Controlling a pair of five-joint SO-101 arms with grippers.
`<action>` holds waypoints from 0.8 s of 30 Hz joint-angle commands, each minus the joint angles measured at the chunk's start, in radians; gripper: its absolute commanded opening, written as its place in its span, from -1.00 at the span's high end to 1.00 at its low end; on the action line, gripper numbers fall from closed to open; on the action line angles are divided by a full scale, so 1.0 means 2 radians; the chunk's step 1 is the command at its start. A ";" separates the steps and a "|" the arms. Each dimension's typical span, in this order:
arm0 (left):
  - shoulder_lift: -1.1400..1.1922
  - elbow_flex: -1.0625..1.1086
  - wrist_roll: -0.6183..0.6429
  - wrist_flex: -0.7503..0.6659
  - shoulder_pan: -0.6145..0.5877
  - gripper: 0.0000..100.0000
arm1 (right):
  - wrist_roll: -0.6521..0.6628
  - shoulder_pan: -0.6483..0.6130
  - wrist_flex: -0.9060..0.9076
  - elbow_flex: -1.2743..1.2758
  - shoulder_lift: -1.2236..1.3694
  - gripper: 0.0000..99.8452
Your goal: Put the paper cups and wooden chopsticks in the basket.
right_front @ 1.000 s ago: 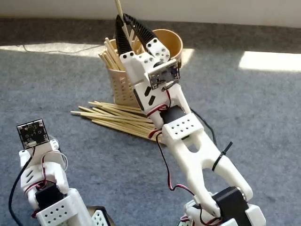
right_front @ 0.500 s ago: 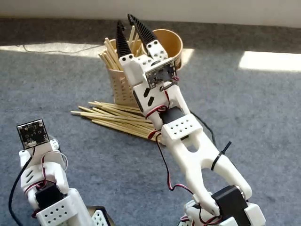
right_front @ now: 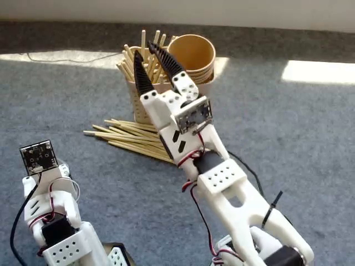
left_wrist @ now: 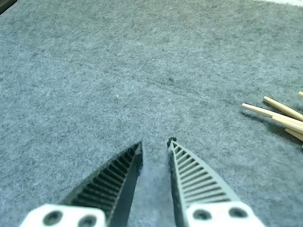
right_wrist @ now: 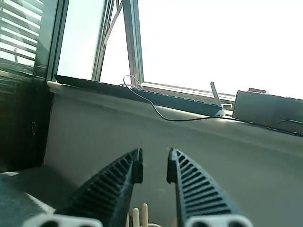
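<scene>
Still above the cream perforated plastic basket [right_front: 141, 108], the right gripper [right_front: 143, 50] hangs slightly open and empty, its chopstick gone. Loose wooden chopsticks [right_front: 133, 141] lie crosswise beside the basket, nearest this arm, one end hidden beneath it. Tan paper cups [right_front: 191, 52] are partly hidden. The left gripper [left_wrist: 155, 144] is narrowly parted, empty.

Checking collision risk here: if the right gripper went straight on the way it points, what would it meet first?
Probably the pale wall below the window sill. The right gripper points upward, and its line seems to pass over the chopstick tips beneath it, though depth is unclear.
</scene>
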 commanded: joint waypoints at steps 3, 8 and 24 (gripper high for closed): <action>-0.003 0.010 -0.005 -0.003 0.007 0.81 | -0.006 -0.018 0.098 0.076 -0.123 0.80; -0.003 0.010 -0.005 -0.004 0.007 0.81 | -0.007 -0.016 0.237 0.144 -0.222 0.80; -0.003 0.010 -0.005 -0.005 0.008 0.81 | -0.061 -0.067 0.547 0.069 -0.134 0.80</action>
